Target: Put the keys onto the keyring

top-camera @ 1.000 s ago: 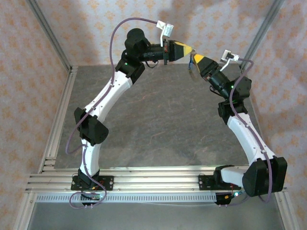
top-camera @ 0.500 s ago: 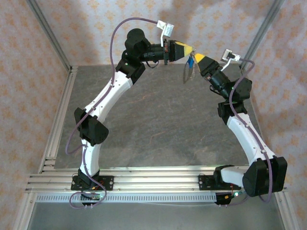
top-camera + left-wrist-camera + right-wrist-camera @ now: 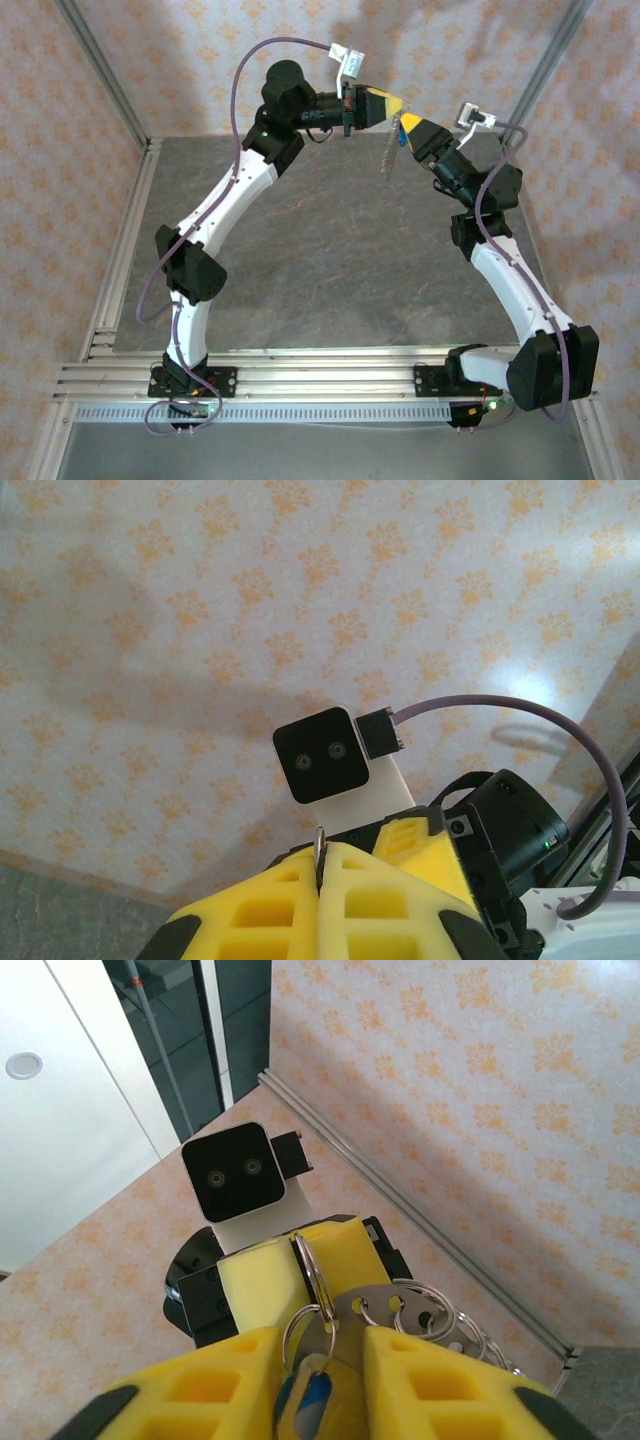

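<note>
High above the back of the table my two grippers meet tip to tip. My left gripper (image 3: pixel 393 101) (image 3: pixel 320 870) is shut, its yellow fingers (image 3: pixel 255 1270) pinching the thin silver keyring (image 3: pixel 317 840) (image 3: pixel 313 1265) edge-on. My right gripper (image 3: pixel 404 122) (image 3: pixel 320 1345) is still closing on a key (image 3: pixel 315 1400) with a blue head, which sits between its pads. A small ring (image 3: pixel 300 1335) on that key hooks the keyring. A silver plate (image 3: pixel 405 1310) with holes and several more rings (image 3: pixel 460 1330) hangs beside it, and the bunch (image 3: pixel 388 155) dangles below both tips.
The grey table top (image 3: pixel 330 250) lies far below both grippers. Patterned walls (image 3: pixel 470 40) close in at the back and sides, with metal frame posts (image 3: pixel 545 60) at the corners. An aluminium rail (image 3: pixel 300 375) runs along the near edge by the arm bases.
The right gripper has crept up and left towards the left gripper's tip and narrowed on the key. The hanging bunch has swung left, below the two tips. The left arm stayed put.
</note>
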